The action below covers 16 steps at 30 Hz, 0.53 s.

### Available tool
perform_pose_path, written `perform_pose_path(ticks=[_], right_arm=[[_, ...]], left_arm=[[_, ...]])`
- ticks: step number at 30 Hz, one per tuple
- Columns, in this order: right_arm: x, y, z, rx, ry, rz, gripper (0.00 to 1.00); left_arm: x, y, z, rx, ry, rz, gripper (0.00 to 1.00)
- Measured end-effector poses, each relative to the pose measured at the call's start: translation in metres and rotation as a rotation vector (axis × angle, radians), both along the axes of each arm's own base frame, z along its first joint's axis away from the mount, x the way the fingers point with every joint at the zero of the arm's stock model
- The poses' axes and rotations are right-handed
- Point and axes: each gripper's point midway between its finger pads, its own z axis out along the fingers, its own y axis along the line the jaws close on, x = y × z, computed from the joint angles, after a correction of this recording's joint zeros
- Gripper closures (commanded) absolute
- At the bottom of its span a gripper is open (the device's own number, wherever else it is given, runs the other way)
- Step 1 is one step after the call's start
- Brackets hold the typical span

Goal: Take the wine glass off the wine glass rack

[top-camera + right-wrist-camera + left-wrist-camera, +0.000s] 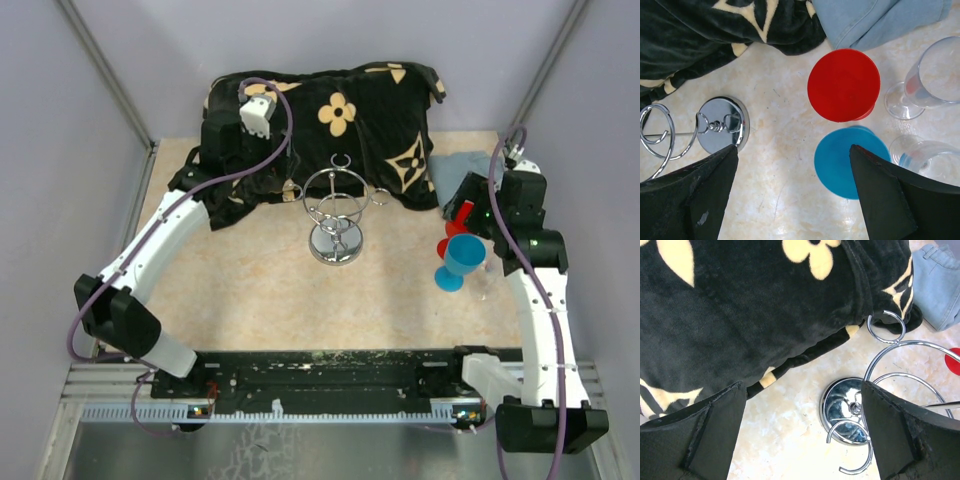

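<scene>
Across the scene lies a beige, marbled worktop [250,290]. Along its far edge is a rumpled black blanket [370,140] with cream flower motifs. The left arm [170,230] reaches from the near left corner up over the blanket's left end. The right arm [540,290] rises along the right side. A piece of blue denim cloth [455,170] lies beside the blanket's right end.

The wine glass rack [337,215] stands upright near the middle of the worktop. Its round shiny base is on the bare surface just in front of the blanket's near edge.

To the right of the rack and apart from it, under the right arm's wrist, the glasses stand on the worktop. The blue glass [835,160] is nearest, with the red glass [843,84] just behind it. A clear stemmed glass [935,75] stands to their right, and another clear stemmed glass [925,155] is partly hidden by a finger.

The left gripper [804,410] hangs above the blanket's edge, with the rack at its right side and its fingers spread wide. The right gripper [794,165] hovers over the blue glass, its fingers also well apart and clamped on nothing.
</scene>
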Motion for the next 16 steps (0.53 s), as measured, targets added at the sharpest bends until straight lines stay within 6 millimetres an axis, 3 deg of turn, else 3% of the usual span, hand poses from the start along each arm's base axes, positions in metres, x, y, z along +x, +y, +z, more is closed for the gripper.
perform_pose_path(ticks=[16], right_arm=[[0.0046, -0.0093, 0.0, -0.011, -0.008, -0.063, 0.06]], left_arm=[[-0.0008, 0.0019, 0.0032, -0.002, -0.007, 0.001, 0.0]])
